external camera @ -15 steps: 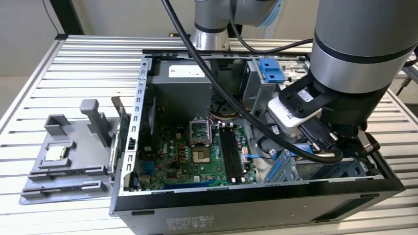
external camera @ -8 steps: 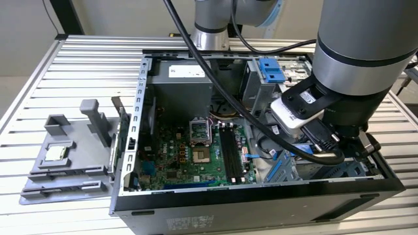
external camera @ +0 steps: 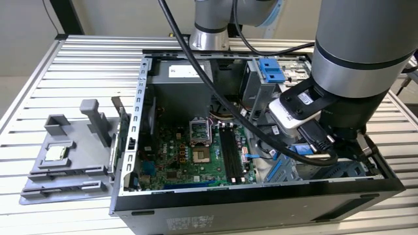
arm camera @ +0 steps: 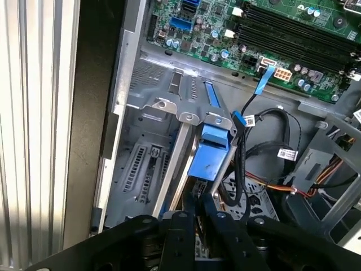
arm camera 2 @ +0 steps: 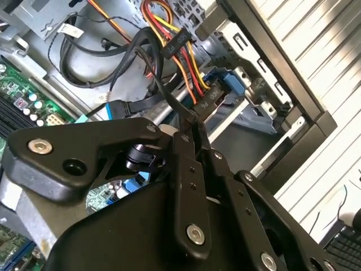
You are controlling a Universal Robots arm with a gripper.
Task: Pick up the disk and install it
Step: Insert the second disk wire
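Blue plastic marks the disk (arm camera: 210, 152), which stands on edge in the metal drive bay (arm camera: 141, 164) at a corner of the open computer case (external camera: 261, 205), just ahead of the fingertips. Its long axis runs straight away from the gripper (arm camera: 198, 199), down into the bay, with the blue end nearest the fingers. The black fingers (arm camera: 181, 226) are drawn almost together with only a thin gap. Whether they pinch the disk's edge cannot be told.

Room is tight. The case's outer wall rises close on one side of the fingers, with the bay's perforated sheet metal between it and the disk. On the other side a bundle of black cables (arm camera: 256, 132) hangs just beside the disk. In the second wrist view, red, yellow and black wires (arm camera 2: 169, 34) cross beyond the fingertips (arm camera 2: 194, 127). Further past the disk lies the green circuit board (arm camera: 271, 34). Outside the case, a grey tray (external camera: 65, 161) sits well apart on the slatted table (external camera: 39, 88)
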